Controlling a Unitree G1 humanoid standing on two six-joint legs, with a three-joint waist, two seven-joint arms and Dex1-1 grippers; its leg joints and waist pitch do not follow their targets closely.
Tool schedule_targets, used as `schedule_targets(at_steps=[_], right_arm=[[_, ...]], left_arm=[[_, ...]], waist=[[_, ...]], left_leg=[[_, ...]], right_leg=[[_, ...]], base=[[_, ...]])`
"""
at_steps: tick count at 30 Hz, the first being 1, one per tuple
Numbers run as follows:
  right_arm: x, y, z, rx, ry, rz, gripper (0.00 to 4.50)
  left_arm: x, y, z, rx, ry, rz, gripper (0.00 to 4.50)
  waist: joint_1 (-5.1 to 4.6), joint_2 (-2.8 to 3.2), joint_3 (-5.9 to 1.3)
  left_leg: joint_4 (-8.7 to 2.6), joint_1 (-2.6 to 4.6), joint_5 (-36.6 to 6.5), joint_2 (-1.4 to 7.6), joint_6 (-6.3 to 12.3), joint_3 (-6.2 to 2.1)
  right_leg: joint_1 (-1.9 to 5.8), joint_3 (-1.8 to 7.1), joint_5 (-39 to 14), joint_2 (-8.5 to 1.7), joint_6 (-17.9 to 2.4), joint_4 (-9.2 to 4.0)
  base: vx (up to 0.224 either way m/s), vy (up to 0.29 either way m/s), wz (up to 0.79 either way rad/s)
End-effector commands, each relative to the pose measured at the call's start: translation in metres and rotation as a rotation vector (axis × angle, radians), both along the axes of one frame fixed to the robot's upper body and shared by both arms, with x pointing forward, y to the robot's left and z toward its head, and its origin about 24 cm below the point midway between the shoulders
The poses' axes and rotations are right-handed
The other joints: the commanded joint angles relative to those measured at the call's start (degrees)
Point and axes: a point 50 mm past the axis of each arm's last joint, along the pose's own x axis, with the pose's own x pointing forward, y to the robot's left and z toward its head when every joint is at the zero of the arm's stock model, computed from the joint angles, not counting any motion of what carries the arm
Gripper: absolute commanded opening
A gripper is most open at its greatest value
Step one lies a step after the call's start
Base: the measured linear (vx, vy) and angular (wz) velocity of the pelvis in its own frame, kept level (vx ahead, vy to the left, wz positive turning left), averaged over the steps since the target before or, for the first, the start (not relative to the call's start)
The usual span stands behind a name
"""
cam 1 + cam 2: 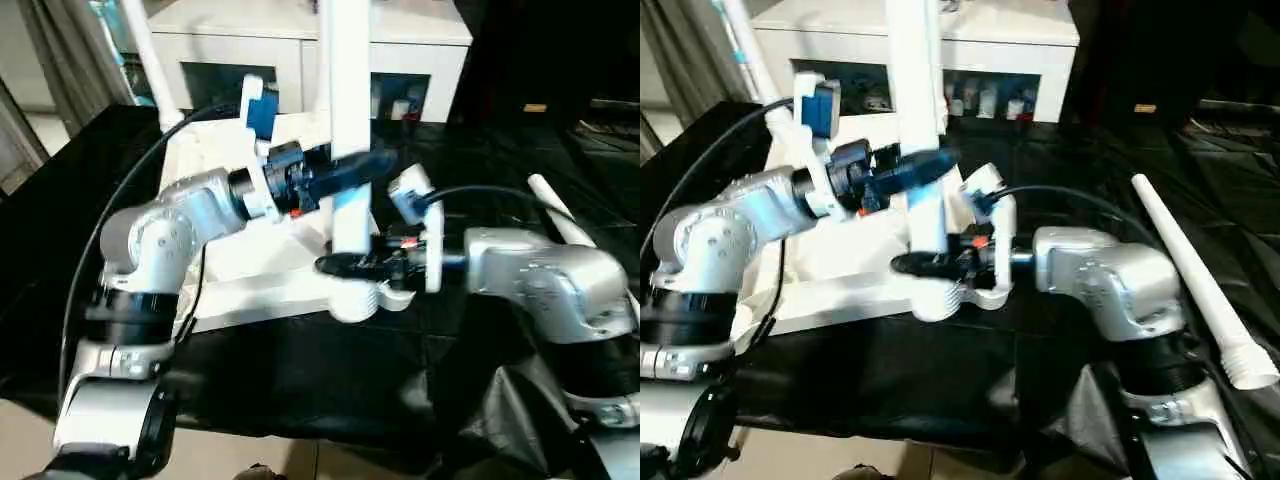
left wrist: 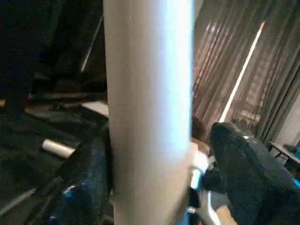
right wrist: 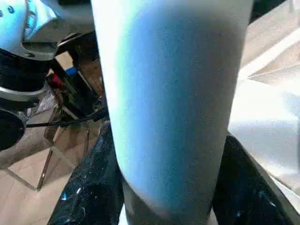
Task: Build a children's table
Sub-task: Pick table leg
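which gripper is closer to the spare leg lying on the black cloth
Right. The right gripper is at the upright leg's base, nearer the lying leg; the left gripper is higher up, farther away.

You are looking into a staged indoor room, more a robot test space than a lived-in home. The work surface is draped in black sheeting (image 1: pixel 940 370) with creases and taped seams. Behind it stands a white cabinet (image 1: pixel 970 40) with glass doors, small bottles lined up inside. Grey curtains (image 2: pixel 243 70) hang full height along one side, and pale floor (image 1: pixel 30 130) shows beside them. Cables (image 1: pixel 130 190) run loose over the silver arms.
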Motion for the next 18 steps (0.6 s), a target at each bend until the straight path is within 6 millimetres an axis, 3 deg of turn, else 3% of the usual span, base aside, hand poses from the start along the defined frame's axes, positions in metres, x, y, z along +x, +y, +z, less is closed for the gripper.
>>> schedule_targets(at_steps=[1,6,8,10,14,15,18], right_arm=[[-0.001,-0.007,0.004,0.002,-0.016,-0.033,1.94],[-0.005,-0.007,0.004,0.011,-0.023,-0.039,1.91],[-0.005,-0.007,0.004,0.013,-0.027,-0.043,1.91],[-0.005,-0.011,0.008,0.035,-0.041,-0.063,1.91],[-0.007,-0.017,0.009,0.046,-0.044,-0.081,1.91],[-0.008,-0.022,0.007,0.047,-0.036,-0.099,1.89],[-0.01,-0.026,0.004,0.043,-0.024,-0.117,1.88]], left_arm=[[0.003,0.0,0.012,-0.017,-0.06,0.041,3.58],[0.007,-0.003,0.015,0.004,-0.058,0.069,3.6],[0.01,-0.002,0.015,0.01,-0.053,0.09,3.6],[0.019,0.005,0.01,-0.009,0.012,0.164,3.6],[0.021,0.016,0.004,-0.087,0.071,0.175,3.6],[0.018,0.021,0.002,-0.135,0.083,0.169,3.6],[0.012,0.023,0.001,-0.184,0.081,0.138,3.6]], waist=[[0.07,-0.43,-4.47],[0.26,-0.03,-4.55],[0.17,-0.13,-4.47],[0.23,0.13,-4.52],[0.39,-0.09,-4.65],[0.36,-0.57,-4.59],[0.52,-0.59,-4.62]], left_leg=[[-4.05,1.31,-2.77,3.83,1.39,-1.74],[-4.06,1.33,-2.97,3.8,0.93,-1.88],[-4.07,1.34,-3.28,3.72,0.99,-1.82],[-4.08,1.35,-4.01,3.71,0.61,-1.9],[-4.01,1.34,-3.24,3.71,0.73,-1.88],[-4.04,1.24,-3.15,3.72,1.18,-1.8],[-3.97,1.21,-2.35,3.85,2.0,-1.8]], right_leg=[[2.9,2.08,1.93,-3.41,-16.26,-2.96],[2.91,2.02,2.28,-3.32,-15.73,-2.9],[2.86,2.02,2.3,-3.2,-15.65,-3.09],[2.98,2.0,1.65,-3.3,-15.65,-3.13],[3.02,1.95,3.05,-3.35,-16.18,-2.95],[3.06,1.98,3.44,-3.31,-16.33,-3.03],[3.01,1.96,3.42,-3.5,-16.62,-2.85]], base=[[0.0,0.0,0.0],[0.0,0.0,0.0],[0.0,0.0,0.0],[0.0,0.0,0.0],[0.0,0.0,0.0],[0.0,0.0,0.0],[0.0,0.0,0.0]])
